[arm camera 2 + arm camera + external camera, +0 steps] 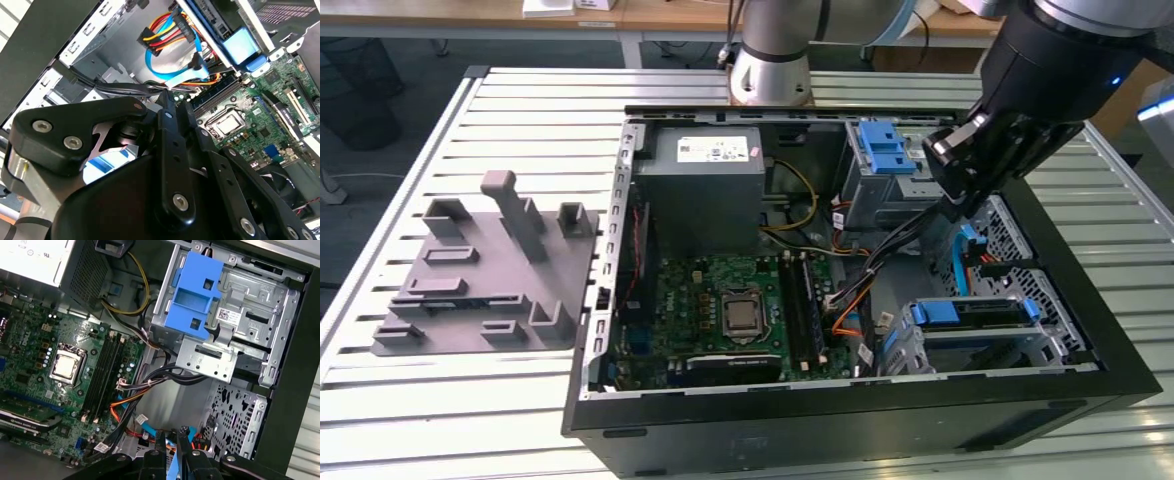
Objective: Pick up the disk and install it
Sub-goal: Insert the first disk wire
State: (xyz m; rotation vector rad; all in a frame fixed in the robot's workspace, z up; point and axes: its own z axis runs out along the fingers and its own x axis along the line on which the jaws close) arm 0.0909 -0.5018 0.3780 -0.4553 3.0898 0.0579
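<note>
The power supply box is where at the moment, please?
The power supply box sits inside the case, toward the exterior view's left of the blue-latched drive cage.

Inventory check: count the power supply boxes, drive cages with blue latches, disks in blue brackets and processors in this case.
Power supply box: 1
Drive cage with blue latch: 1
Disk in blue bracket: 1
Processor: 1
Total: 4

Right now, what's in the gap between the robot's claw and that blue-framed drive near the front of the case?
In the exterior view, black, blue and orange cables cross the case floor between the gripper and the disk.
</note>
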